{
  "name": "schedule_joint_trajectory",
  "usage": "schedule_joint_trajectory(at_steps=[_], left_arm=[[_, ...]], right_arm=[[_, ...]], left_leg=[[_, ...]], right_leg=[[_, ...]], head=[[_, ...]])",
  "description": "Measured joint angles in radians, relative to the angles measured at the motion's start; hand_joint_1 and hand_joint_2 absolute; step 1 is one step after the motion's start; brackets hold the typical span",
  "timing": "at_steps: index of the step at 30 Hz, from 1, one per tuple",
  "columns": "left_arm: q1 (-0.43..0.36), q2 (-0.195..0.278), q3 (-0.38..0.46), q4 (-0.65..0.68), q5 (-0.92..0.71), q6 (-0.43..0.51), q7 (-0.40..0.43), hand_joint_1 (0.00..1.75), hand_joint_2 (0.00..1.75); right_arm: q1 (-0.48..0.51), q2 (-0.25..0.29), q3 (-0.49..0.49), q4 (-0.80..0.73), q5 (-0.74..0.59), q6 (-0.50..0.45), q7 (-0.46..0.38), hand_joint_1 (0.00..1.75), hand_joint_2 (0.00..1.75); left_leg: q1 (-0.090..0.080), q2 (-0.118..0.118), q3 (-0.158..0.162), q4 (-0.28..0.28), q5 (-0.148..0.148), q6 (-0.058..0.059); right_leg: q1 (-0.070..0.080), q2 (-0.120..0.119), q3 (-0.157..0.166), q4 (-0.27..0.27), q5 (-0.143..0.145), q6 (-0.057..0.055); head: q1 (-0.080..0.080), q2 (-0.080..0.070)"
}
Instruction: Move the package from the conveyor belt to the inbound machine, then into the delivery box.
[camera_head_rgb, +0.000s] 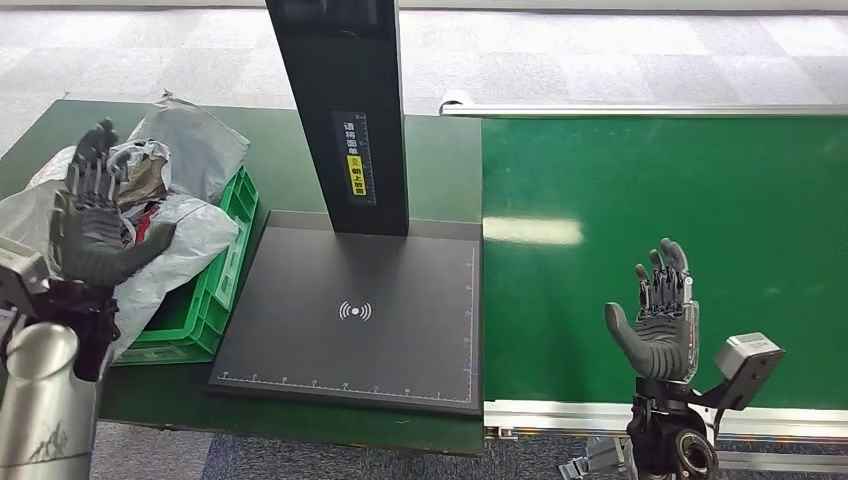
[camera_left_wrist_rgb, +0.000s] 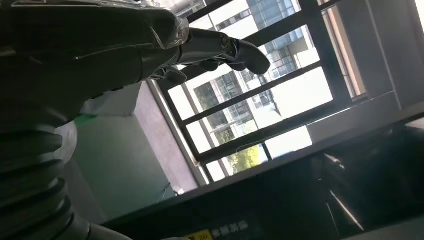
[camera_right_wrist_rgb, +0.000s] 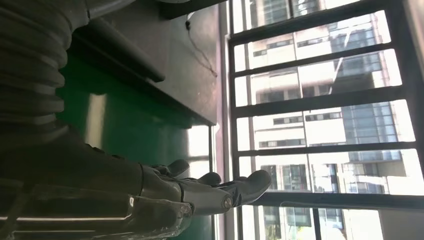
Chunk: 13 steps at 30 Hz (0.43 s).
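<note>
Package (camera_head_rgb: 190, 215) lies behind raised left hand's (camera_head_rgb: 95, 225) fingers (camera_head_rgb: 95, 165).

Both hands empty, spread — left hand (camera_head_rgb: 95, 235) over bagged packages (camera_head_rgb: 185, 190), right hand (camera_head_rgb: 660, 320) over belt (camera_head_rgb: 680, 190).

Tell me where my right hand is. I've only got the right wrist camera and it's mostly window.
Observer: The right hand is raised over the green belt, close to its near edge, with fingers apart and nothing in it.
Operator: And the left one?
Observer: The left hand is up in front of a pile of grey bags, fingers spread, gripping none of them.
Operator: What are the bags in?
Observer: A green crate, which stands beside the dark scanner plate. The plate lies between the crate and the belt.
</note>
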Motion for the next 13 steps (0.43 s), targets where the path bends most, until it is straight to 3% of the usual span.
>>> schedule_joint_trajectory(at_steps=[5,10,13], left_arm=[[0.179,-0.158,-0.193,0.011,-0.022,0.031,-0.017,0.00,1.75],[0.246,-0.287,-0.343,0.244,0.071,0.007,-0.123,0.00,1.75],[0.261,-0.322,-0.401,0.325,0.090,-0.022,-0.136,0.00,1.75]], right_arm=[[0.026,0.032,0.069,0.011,0.081,-0.034,-0.006,0.00,1.75],[0.076,0.074,0.150,0.050,0.054,-0.049,-0.022,0.00,1.75],[0.102,0.092,0.175,0.057,0.052,-0.062,-0.024,0.00,1.75]], left_leg=[[0.000,-0.001,0.000,0.000,-0.002,0.001],[0.000,-0.002,0.000,0.000,-0.002,0.001],[0.000,-0.002,0.000,0.000,-0.002,0.001]], right_leg=[[0.000,0.000,0.000,-0.001,-0.001,0.001],[0.000,0.000,0.000,-0.001,-0.001,0.001],[0.000,0.000,0.000,0.000,-0.001,0.001]], head=[[-0.002,0.000],[-0.002,0.000],[-0.002,0.000]])
